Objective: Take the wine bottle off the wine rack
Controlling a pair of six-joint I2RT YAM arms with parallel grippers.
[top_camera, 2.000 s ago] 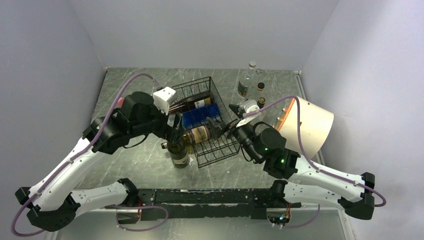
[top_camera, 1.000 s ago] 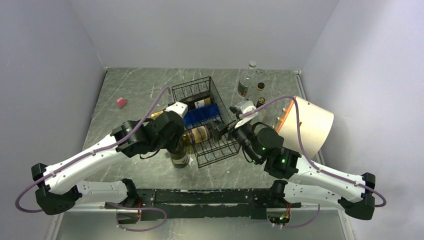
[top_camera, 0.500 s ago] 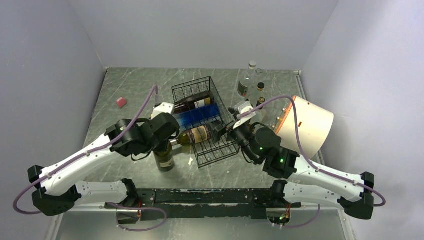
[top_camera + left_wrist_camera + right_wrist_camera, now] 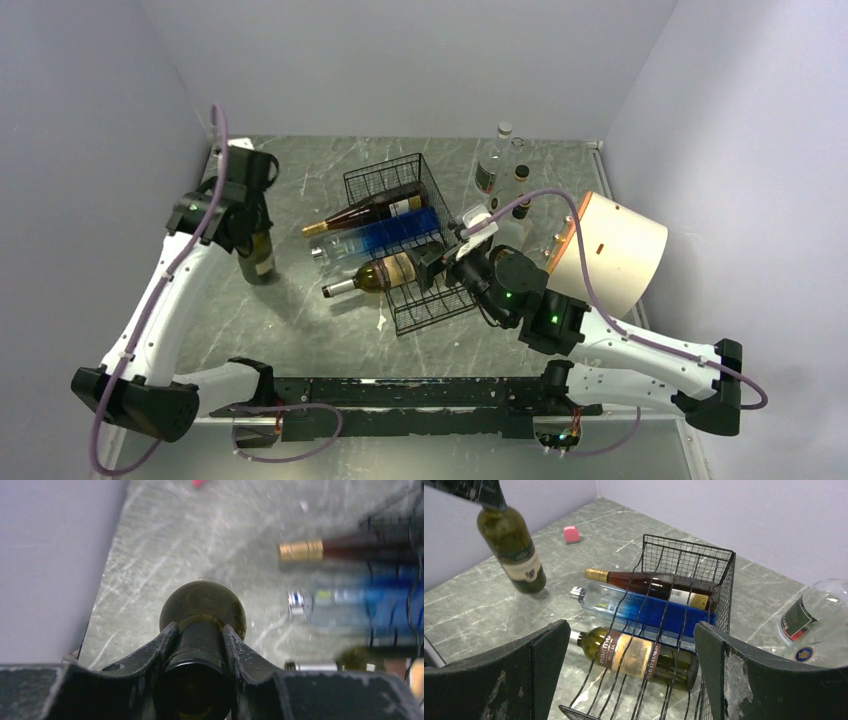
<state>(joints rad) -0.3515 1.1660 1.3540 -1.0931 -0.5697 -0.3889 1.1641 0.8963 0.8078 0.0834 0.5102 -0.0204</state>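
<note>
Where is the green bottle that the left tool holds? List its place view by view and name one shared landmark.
Top external: green bottle far left, near the wall, left of the wine rack.
Left wrist: green bottle bottom centre, seen from above, neck in the left tool.
Right wrist: green bottle upper left, tilted.
Shared landmark: gold-capped brown bottle.

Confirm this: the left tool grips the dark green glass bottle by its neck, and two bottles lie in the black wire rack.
Not two: three bottles lie in the black wire rack, a brown gold-capped one, a clear blue one and a green tan-labelled one; the right wrist view shows it. The left tool does grip the dark green glass bottle by its neck.
</note>
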